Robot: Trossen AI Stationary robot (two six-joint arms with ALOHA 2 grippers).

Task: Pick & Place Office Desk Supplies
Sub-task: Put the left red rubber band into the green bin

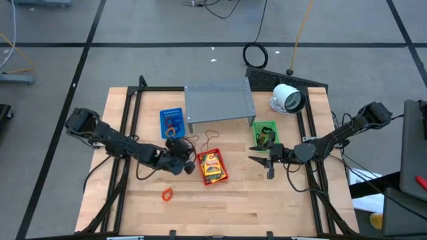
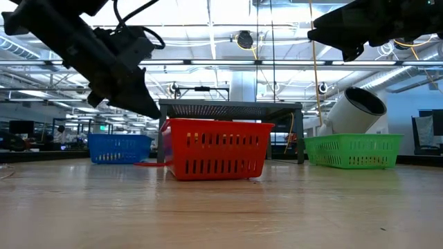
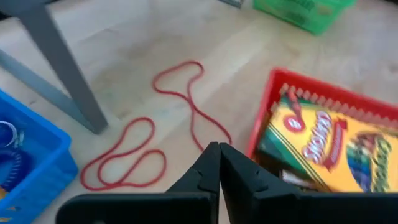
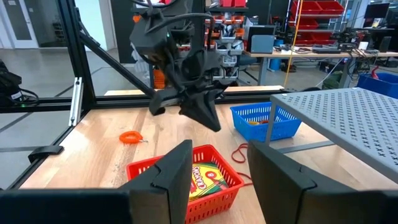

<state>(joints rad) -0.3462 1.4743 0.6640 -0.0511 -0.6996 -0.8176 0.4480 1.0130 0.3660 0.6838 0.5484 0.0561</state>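
My left gripper (image 1: 190, 162) (image 3: 219, 152) hangs shut with nothing between its fingers, well above the wood beside the red basket (image 1: 199, 168) (image 3: 267, 93). A yellow packet (image 1: 213, 167) (image 3: 317, 143) lies flat in that basket. Red rubber-band loops (image 1: 209, 139) (image 3: 124, 165) lie on the table between the gripper and the grey shelf. An orange loop (image 1: 167, 194) (image 4: 130, 137) lies nearer the table's near edge. My right gripper (image 1: 260, 167) (image 4: 219, 148) is open, held above the table right of the red basket, touching nothing.
A blue basket (image 1: 172, 122) holding blue items sits left of the grey perforated shelf (image 1: 220, 100). A green basket (image 1: 265, 132) with dark pieces sits by the shelf's right leg, and a white round device (image 1: 287, 99) stands behind it. Bare wood shows along the near side.
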